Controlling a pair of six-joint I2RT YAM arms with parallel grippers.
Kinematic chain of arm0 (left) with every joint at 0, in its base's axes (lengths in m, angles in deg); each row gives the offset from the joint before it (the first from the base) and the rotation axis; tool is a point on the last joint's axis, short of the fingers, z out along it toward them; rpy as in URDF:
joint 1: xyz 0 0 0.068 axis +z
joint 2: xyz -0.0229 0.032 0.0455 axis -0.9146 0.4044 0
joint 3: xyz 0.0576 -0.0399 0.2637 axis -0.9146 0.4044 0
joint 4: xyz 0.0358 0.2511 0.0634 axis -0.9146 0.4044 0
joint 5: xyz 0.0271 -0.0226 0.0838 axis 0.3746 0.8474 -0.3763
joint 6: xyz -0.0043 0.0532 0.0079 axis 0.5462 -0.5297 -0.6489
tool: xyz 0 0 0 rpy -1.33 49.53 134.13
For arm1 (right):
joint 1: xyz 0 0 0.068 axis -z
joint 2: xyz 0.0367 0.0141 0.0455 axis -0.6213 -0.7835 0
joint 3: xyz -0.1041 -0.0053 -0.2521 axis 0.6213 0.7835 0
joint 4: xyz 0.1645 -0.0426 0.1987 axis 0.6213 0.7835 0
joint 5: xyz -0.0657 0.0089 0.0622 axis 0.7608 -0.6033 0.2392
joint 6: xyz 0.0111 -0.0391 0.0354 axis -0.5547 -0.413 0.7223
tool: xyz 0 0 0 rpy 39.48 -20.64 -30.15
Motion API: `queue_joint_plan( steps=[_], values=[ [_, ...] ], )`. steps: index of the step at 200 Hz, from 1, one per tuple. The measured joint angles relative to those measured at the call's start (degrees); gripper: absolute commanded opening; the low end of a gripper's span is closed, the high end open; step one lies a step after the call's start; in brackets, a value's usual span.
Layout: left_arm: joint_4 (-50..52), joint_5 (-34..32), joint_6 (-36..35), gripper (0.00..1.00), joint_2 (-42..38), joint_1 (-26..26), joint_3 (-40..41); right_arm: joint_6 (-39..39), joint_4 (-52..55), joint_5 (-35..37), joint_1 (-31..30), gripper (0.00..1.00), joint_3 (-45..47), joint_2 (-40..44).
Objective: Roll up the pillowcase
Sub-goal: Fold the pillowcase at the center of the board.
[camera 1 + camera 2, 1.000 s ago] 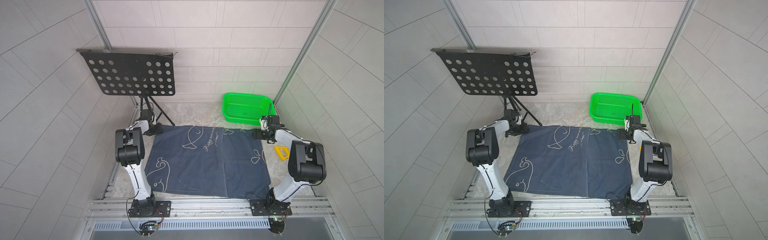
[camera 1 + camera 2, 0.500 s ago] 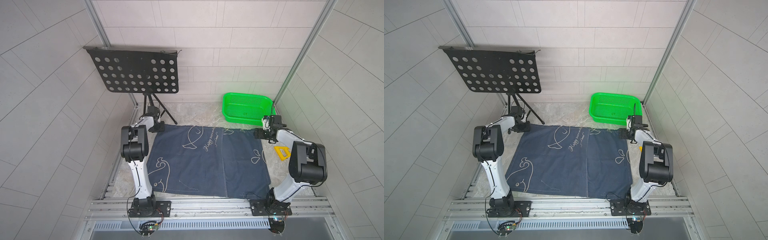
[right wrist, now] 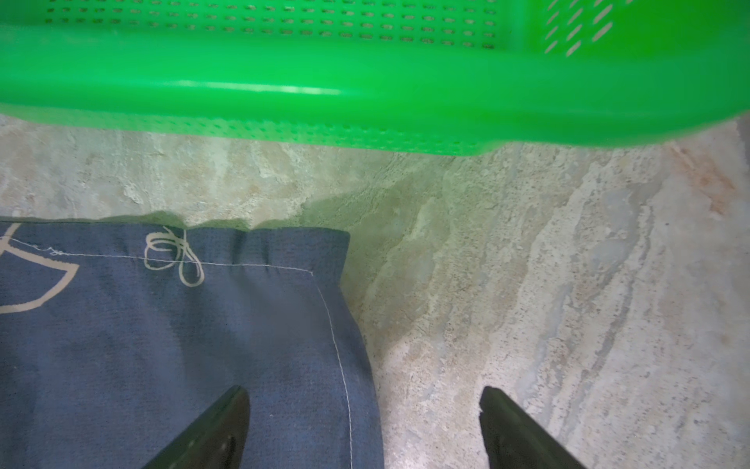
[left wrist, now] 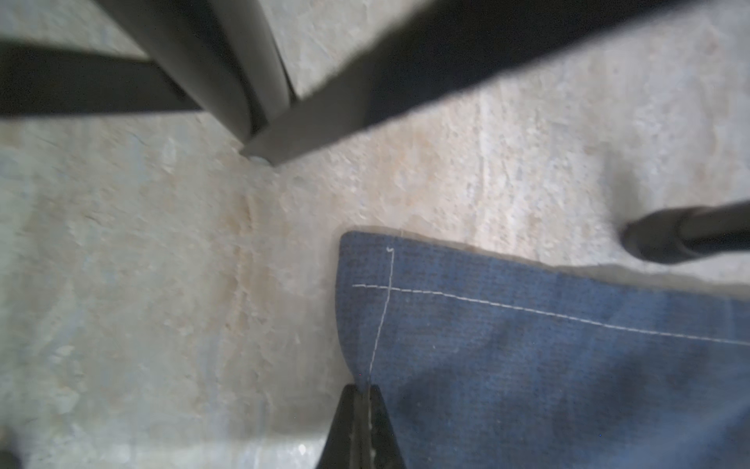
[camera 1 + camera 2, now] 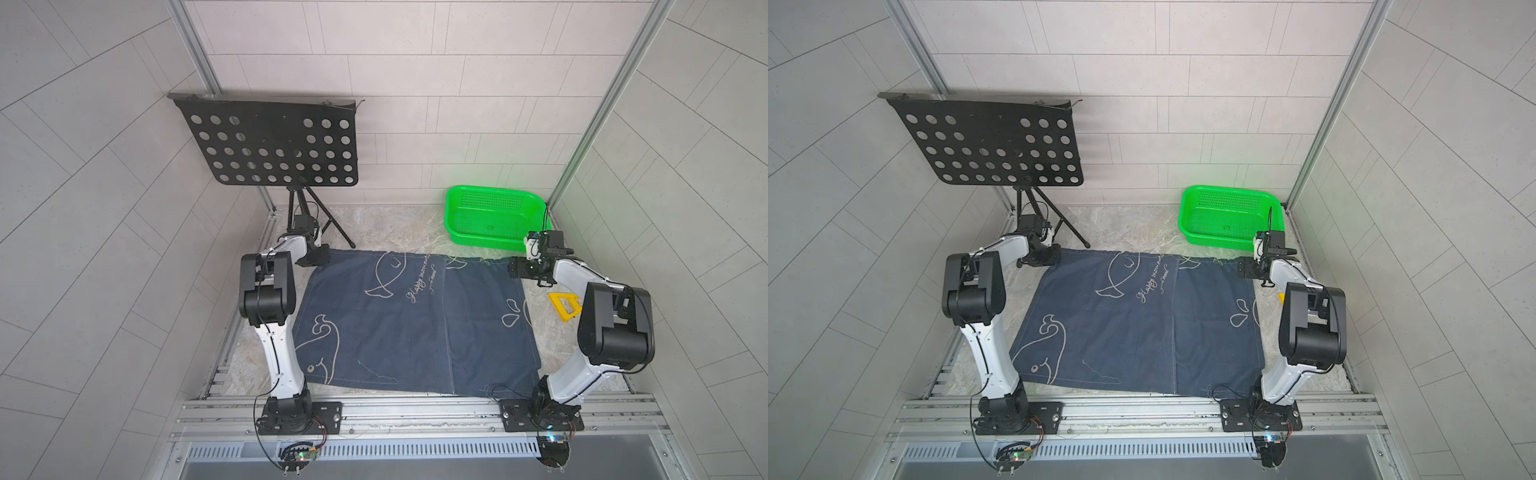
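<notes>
Pillowcase (image 5: pixel 407 324) lies spread flat, unrolled, on the marbled tabletop (image 5: pixel 395 232) between my arms. My left gripper (image 4: pixel 360 406) is pinched together on its far left corner edge, at the stitched seam. My right gripper (image 3: pixel 362 402) is wide apart at the far right corner, one finger over cloth and one over bare table, near the green basket (image 3: pixel 365 81).

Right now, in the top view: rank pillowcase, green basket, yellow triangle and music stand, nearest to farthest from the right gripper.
From the right gripper:
1. pillowcase: its far right corner lies right under it.
2. green basket: just beyond, far right.
3. yellow triangle: right side, toward the near edge.
4. music stand: far left corner.
</notes>
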Motion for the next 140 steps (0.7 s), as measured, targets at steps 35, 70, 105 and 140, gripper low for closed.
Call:
queue_joint_plan(
  steps=[35,70,105,140],
  values=[
    [0.0,2.75,-0.28,0.0,-2.67,0.0,2.69,0.04,0.5,-1.05,0.04,0.9,-3.5,-3.8],
    [-0.61,4.48,-0.7,0.0,-5.33,0.0,3.8,1.27,0.48,-2.95,-0.04,0.88,-7.23,-8.48],
    [-1.4,5.97,-1.31,0.0,-7.54,0.0,5.79,2.56,0.2,-5.11,-0.68,0.84,-8.17,-10.8],
    [-1.66,6.75,-1.55,0.0,-10.08,0.0,7.98,3.37,-1.2,-6.95,-0.9,0.7,-8.66,-12.46]
  ],
)
